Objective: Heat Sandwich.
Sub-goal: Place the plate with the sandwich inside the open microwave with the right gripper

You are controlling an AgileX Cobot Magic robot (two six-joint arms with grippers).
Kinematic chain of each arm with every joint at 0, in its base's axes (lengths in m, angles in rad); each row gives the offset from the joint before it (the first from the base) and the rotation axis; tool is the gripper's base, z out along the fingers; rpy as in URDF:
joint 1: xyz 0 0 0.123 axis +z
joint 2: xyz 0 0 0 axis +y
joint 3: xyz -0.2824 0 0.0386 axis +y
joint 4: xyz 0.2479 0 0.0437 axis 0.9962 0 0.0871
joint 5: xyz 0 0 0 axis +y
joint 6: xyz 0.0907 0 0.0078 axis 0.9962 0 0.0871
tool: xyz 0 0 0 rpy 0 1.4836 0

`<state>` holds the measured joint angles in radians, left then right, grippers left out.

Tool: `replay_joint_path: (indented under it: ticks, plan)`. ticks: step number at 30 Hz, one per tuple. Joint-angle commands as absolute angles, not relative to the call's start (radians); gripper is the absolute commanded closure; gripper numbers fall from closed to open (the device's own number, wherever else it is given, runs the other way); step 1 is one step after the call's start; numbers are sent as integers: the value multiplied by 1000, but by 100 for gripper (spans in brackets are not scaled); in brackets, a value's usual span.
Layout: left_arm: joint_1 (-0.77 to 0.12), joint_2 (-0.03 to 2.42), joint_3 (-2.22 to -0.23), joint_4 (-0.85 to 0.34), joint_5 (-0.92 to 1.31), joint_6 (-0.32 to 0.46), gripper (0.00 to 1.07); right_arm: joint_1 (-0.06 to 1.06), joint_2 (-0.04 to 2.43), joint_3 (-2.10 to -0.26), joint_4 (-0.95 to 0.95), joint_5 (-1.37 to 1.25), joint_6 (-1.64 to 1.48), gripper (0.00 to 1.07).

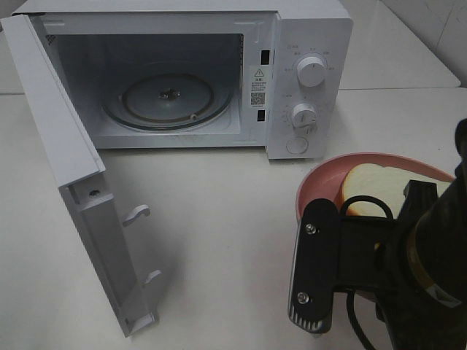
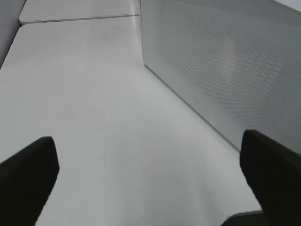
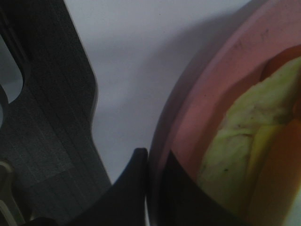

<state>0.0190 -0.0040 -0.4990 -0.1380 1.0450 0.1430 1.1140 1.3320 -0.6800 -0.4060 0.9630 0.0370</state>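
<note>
Your right gripper pinches the pink plate, sandwich aboard, four o'clock from the microwave; left gripper gapes wide.

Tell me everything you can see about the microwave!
The microwave is a white box standing at the back of the white table. Its door hangs wide open on the left. Inside lies a round glass turntable with nothing on it. Two round knobs sit on its right panel.
</note>
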Motion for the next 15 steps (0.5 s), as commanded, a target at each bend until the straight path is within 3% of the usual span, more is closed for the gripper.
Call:
replay_joint_path:
  ticks: [1,15]
  plan:
    - [20,-31,-497,-136,1031,144,3,1119,1327,-676,-439,932,-50,106]
    - [20,-31,-497,-136,1031,144,3,1119,1327,-676,-465,816,-372,105]
